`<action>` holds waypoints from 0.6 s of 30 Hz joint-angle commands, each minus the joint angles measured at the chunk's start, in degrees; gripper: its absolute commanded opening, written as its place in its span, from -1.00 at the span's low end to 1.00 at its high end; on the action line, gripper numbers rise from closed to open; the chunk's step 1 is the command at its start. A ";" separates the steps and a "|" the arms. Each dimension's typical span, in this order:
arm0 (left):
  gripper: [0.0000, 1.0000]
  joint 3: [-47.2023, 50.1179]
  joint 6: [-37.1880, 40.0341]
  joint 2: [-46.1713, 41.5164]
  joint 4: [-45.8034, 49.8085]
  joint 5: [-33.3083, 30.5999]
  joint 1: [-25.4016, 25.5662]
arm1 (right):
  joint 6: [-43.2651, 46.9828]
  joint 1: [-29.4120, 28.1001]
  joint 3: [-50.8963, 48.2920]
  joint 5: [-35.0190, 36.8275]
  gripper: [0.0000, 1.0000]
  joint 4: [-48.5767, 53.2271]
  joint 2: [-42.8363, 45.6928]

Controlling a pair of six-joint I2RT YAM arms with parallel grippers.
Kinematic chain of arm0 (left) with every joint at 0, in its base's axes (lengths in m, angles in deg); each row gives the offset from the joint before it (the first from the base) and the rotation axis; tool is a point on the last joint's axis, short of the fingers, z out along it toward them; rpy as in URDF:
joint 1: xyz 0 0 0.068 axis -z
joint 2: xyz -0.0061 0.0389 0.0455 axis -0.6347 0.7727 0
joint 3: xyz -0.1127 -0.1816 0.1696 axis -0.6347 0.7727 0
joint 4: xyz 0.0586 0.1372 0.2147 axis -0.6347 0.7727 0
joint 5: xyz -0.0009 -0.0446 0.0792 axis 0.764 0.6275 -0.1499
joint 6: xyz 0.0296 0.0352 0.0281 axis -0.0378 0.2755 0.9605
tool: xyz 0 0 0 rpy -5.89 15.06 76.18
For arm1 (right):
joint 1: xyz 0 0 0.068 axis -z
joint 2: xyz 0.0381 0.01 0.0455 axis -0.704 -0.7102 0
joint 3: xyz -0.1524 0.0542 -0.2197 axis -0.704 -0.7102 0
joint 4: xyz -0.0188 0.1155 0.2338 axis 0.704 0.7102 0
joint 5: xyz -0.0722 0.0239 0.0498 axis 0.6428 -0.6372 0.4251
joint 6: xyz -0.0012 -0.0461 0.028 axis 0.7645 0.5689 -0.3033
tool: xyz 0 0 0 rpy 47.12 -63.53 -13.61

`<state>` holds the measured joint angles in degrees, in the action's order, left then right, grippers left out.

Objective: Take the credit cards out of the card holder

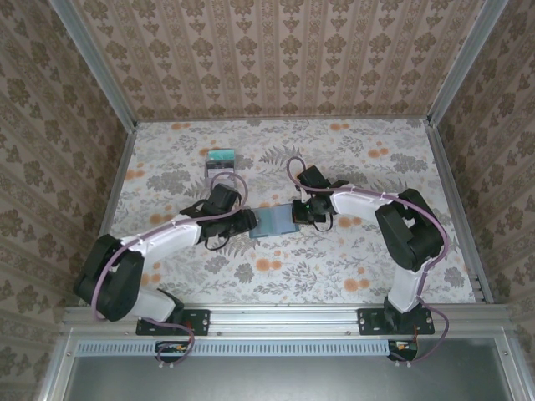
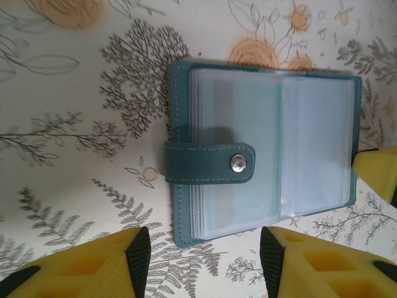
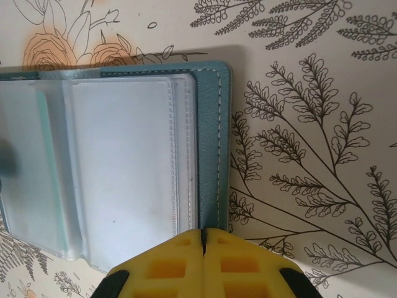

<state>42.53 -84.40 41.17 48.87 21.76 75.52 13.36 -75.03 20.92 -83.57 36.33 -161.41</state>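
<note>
Top external view: the flowered table [image 1: 376,259] was seen walled on three sides, with some bare room left beyond the arms. The card holder [image 1: 272,222] was laid open between the two pincers, its ends partly hidden under them. The left pincer [image 2: 205,251] was held apart, the holder's edge just ahead of its fingertips and nothing clamped. The right pincer [image 3: 203,239] was pressed together on the cover's stitched edge, which was lost under its tips. Well beyond the left pincer a grey rectangle [image 1: 221,161] was set. Any cards were made hard to tell by the cloudy sleeves [image 2: 310,143]. A strap [image 2: 198,163] with a snap [image 2: 237,162] was folded across one panel.
</note>
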 commanded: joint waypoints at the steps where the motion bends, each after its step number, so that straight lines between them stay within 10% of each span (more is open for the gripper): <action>1: 0.01 -3.00 -0.29 2.53 -2.30 2.71 0.77 | 0.82 -0.17 -0.67 1.55 -1.00 -0.82 -1.98; 18: -0.08 -7.51 2.18 12.61 -0.48 5.86 1.05 | -0.76 -0.26 -2.97 0.40 -1.00 -1.98 -2.00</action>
<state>36.81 -83.64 52.78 47.91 26.13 76.13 13.25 -75.01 19.70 -83.70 33.66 -162.31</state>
